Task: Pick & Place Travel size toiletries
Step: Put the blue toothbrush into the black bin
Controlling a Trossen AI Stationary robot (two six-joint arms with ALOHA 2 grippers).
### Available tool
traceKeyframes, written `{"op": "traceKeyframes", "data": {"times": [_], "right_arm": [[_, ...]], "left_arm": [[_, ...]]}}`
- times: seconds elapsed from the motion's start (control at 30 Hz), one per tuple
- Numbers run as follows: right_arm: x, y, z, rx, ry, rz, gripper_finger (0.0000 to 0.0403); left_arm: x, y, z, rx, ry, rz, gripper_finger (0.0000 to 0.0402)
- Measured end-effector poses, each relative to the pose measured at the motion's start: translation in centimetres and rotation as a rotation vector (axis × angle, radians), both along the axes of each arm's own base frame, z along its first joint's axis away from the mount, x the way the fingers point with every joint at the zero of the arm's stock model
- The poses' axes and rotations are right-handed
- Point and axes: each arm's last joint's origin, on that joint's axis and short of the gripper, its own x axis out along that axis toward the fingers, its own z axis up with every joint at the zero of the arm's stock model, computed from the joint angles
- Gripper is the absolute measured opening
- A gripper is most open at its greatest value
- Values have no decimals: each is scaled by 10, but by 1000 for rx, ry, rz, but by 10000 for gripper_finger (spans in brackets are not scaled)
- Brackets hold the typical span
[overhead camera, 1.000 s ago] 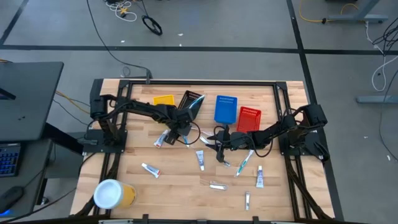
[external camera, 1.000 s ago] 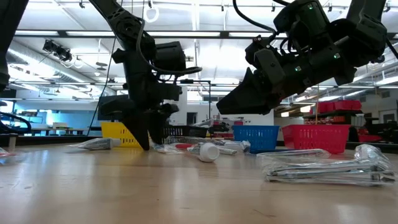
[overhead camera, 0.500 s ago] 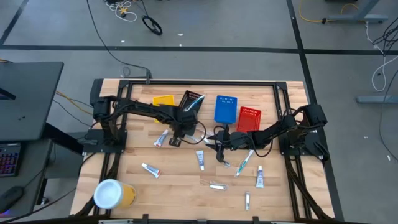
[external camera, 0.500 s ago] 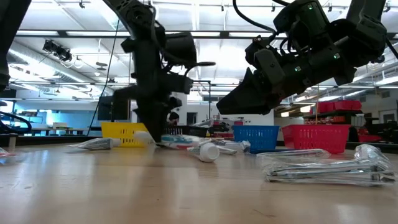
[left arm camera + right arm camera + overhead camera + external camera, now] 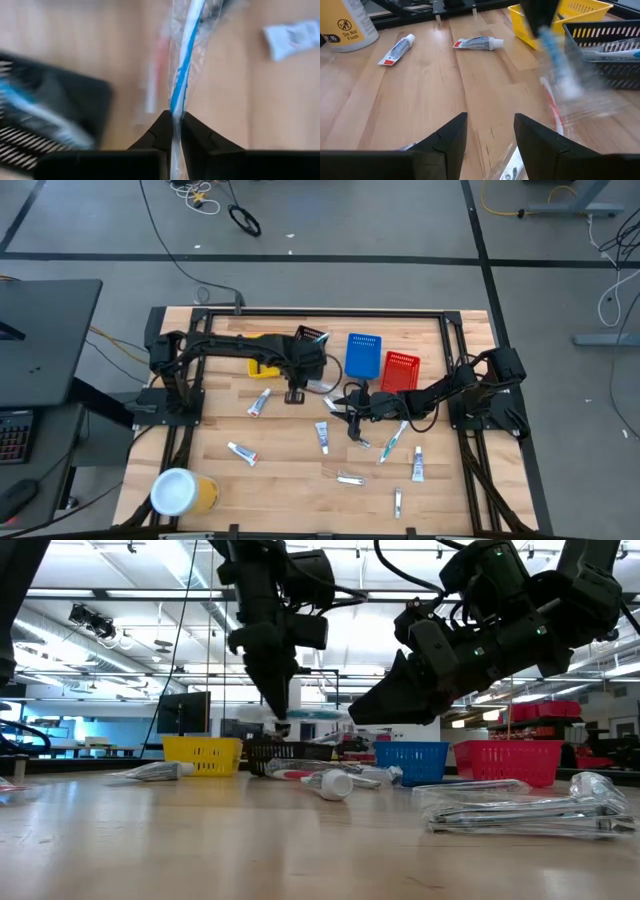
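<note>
On yellow cup (image 5: pixel 342 25): "Do Not Flush"

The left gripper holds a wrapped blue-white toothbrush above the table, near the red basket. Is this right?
Not quite. The left gripper does hold the wrapped toothbrush off the table, but near the black basket, not the red basket. The high view shows this.

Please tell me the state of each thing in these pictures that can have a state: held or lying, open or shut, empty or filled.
Left end effector: shut on the wrapped toothbrush, raised above the table.
Wrapped toothbrush: held, lifted off the table.
Right end effector: open, holding nothing, above the table.
Black basket: holds a toothbrush.
Yellow basket: upright on the table, contents not visible.
Yellow cup: lid on.
Toothpaste tube: lying flat, cap on.
</note>
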Motion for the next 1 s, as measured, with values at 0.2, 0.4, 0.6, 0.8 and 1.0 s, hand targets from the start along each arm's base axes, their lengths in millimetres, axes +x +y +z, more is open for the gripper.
{"op": "traceKeyframes", "data": {"times": [0.2,0.4,0.6,0.8,1.0], "right_arm": [[0,0,-1,8,10,-4,173],[-1,0,-1,11,14,-6,173],[-1,0,-1,-4,17,0,173],[0,-6,-1,-30,22,-10,173],[1,-14,-2,-33,27,-33,173]], "left_arm": [[-3,25,15,78,-84,177,33],[-3,56,24,75,-215,317,31],[-2,66,29,62,-286,341,22],[0,71,32,57,-351,458,32],[-10,95,16,119,-387,664,25]]}}
